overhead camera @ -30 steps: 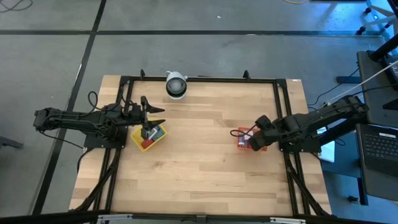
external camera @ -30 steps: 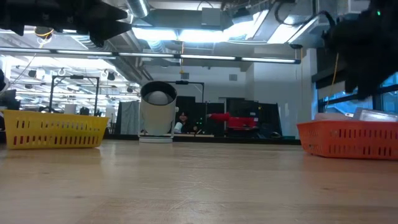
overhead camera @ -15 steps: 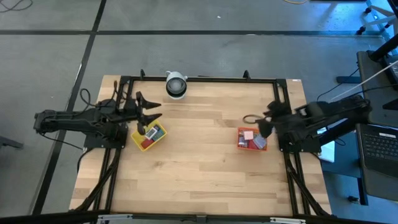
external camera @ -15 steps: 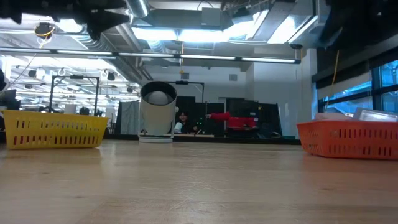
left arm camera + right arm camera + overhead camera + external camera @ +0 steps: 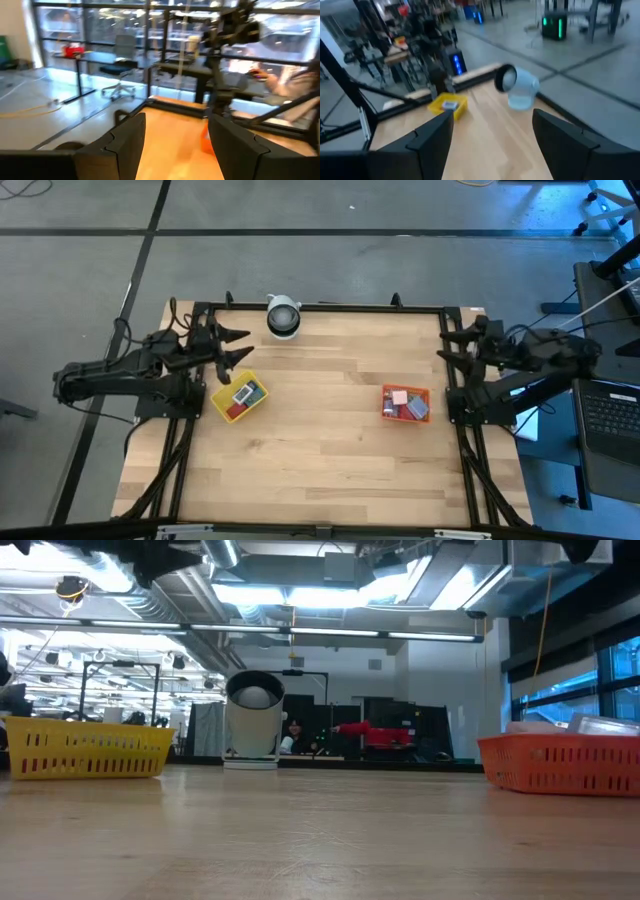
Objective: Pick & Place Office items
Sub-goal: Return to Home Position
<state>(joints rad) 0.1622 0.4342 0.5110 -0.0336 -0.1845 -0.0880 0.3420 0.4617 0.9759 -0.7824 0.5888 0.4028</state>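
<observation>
The office items lie in two trays. A yellow tray (image 5: pixel 238 397) at the table's left holds red, white and blue pieces. A red-orange tray (image 5: pixel 405 403) at the right holds pink and pale blue-grey pieces. My left gripper (image 5: pixel 245 343) hovers open above the table's left side, beyond the yellow tray's far edge, pointing level toward the right; nothing is between its fingers (image 5: pixel 127 145). My right gripper (image 5: pixel 442 347) hovers open at the table's right edge, beyond the red-orange tray's far right corner, pointing toward the left; it is also empty (image 5: pixel 492 130).
A round white-and-grey cylinder (image 5: pixel 283 316) stands left of the middle of the far edge. A black frame (image 5: pixel 320 308) runs round the tabletop. Bare wood lies between the two trays and toward the near edge. A laptop (image 5: pixel 610 415) sits off the table's right side.
My right gripper has risen from over the red-orange tray, drawn back toward the table's right and far edges, and tipped from pointing down to nearly level. My left gripper has risen from over the yellow tray and moved toward the far edge. Both stay open; the pieces lie still.
</observation>
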